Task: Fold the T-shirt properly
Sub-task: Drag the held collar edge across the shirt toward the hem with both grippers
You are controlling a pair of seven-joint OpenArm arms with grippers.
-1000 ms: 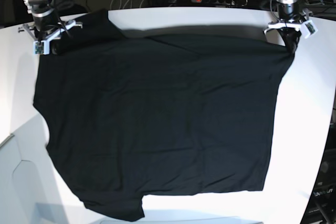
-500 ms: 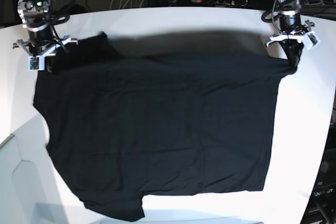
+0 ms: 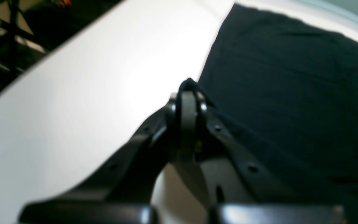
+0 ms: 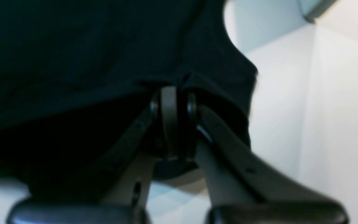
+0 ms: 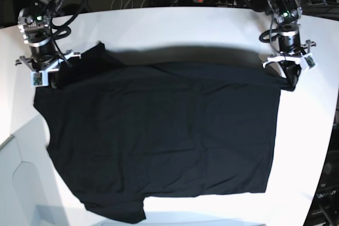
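The black T-shirt [image 5: 159, 136] lies spread over the white counter [image 5: 185, 30], covering most of it, with one sleeve hanging toward the near edge. At the far end, each arm has a corner of the cloth. The left gripper [image 5: 291, 82] stands at the corner on the base view's right, its jaws clenched on a pinch of the T-shirt's edge; the wrist view shows dark cloth bunched at the tips [image 3: 188, 90]. The right gripper [image 5: 53, 80] is at the opposite corner, its jaws likewise clamped on the cloth [image 4: 174, 90], which drapes over them.
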